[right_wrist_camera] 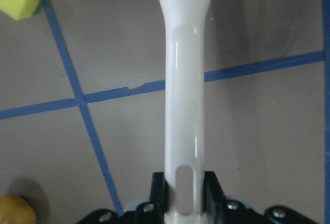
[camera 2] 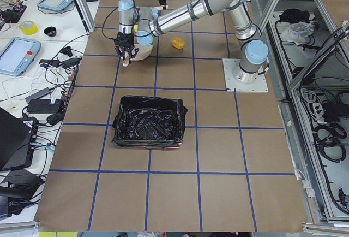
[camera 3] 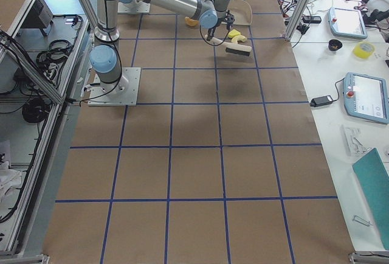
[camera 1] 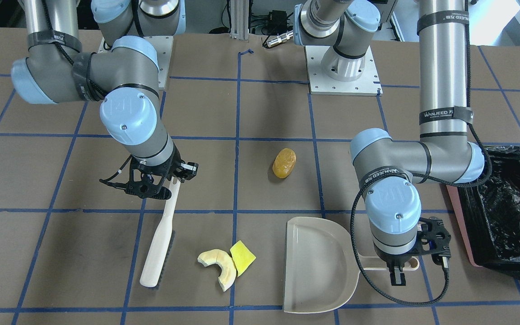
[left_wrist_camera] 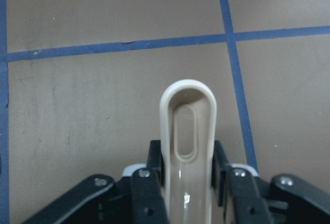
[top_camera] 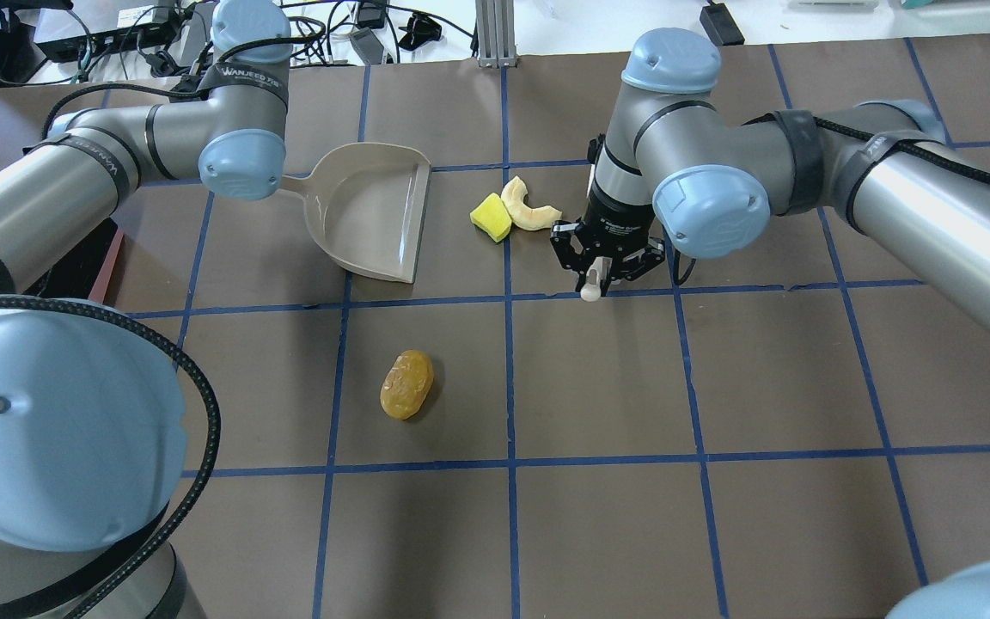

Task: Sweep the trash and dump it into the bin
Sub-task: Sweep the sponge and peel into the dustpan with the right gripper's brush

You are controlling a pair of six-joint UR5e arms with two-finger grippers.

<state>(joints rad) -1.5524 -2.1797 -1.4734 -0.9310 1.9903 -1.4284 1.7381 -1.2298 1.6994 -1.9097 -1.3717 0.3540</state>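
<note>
The golden-brown lump [camera 1: 284, 163] lies alone mid-table, also in the overhead view [top_camera: 406, 383]. The cream crescent [camera 1: 218, 264] and the yellow-green wedge [camera 1: 242, 257] lie touching, between the brush head and the dustpan's open mouth. My left gripper [camera 1: 397, 273] is shut on the handle [left_wrist_camera: 187, 131] of the beige dustpan [camera 1: 318, 266], which is held with its handle raised. My right gripper [camera 1: 173, 179] is shut on the handle [right_wrist_camera: 184, 79] of a cream brush [camera 1: 158, 248] that points away beside the two pieces. The bin [camera 1: 513, 153], pink with a black bag, stands beside my left arm.
The brown table cover has a grid of blue tape lines. The arm bases [camera 1: 343, 67] are bolted at the robot's side of the table. Cables and gear lie past that edge. The left arm's wrist [top_camera: 241, 163] hides its gripper in the overhead view.
</note>
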